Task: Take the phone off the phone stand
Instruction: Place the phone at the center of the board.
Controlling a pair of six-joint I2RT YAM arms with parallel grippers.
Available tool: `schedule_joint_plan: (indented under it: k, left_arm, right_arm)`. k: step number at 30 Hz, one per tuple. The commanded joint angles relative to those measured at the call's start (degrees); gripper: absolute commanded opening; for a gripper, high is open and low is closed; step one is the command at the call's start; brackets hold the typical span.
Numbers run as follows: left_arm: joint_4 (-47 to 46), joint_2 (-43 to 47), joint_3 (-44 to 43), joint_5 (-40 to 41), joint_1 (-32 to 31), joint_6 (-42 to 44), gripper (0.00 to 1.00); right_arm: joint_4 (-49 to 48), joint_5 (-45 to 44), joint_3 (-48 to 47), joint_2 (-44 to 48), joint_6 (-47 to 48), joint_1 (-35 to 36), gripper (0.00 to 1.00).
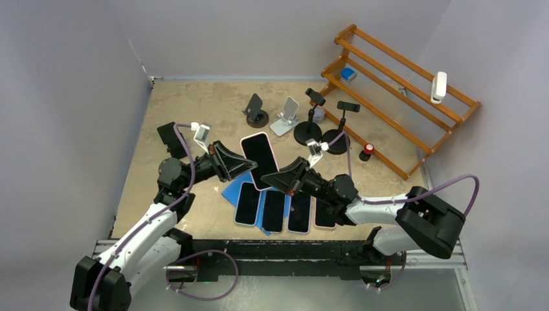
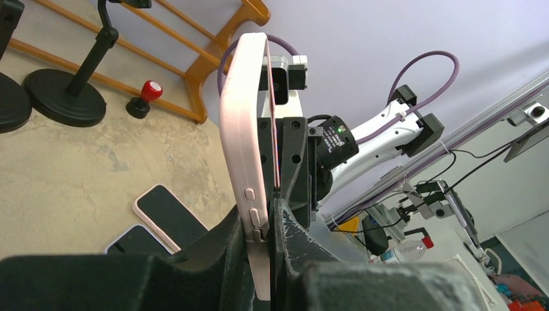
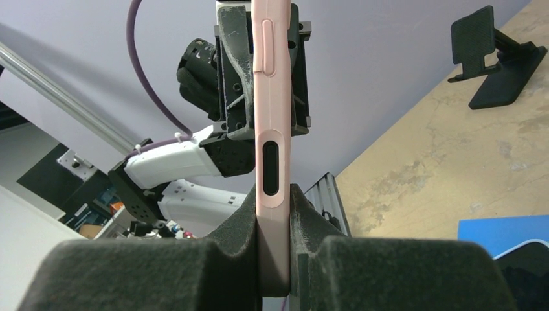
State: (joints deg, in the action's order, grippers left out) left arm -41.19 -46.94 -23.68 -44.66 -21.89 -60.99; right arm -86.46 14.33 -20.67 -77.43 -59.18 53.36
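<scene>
Both the left gripper (image 1: 241, 166) and right gripper (image 1: 273, 176) clamp the pink phone (image 1: 257, 155) midair — any mismatched pull could twist it loose

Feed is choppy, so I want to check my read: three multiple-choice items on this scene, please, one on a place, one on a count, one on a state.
1. Where is the pink phone?
A) on a stand
B) held in the air between the left claw and the right claw
C) on the wooden rack

2. How many phones lie flat in the near row?
A) two
B) six
C) four

3. The left claw is:
A) shut on the pink phone
B) wide open
C) out of view

Answers:
1 B, the top view shows a claw at each side of it.
2 C, four dark screens lie side by side.
3 A, the left wrist view shows it clamped on the pink edge.
</scene>
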Motion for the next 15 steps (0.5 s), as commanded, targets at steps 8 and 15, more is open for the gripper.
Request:
schedule_joint_plan:
  k: [8, 15]
  left_arm:
    - [24.97, 1.75, -10.84, 5.36, -0.26, 14.5, 0.0]
    - [33.48, 3.26, -14.25, 8.18, -0.26, 17.04, 0.0]
  right_arm:
    - [8.05, -2.18, -4.69, 5.82, 5.25, 0.75, 0.83]
    - [19.14, -2.14, -6.75, 8.47, 8.64, 0.73, 0.99]
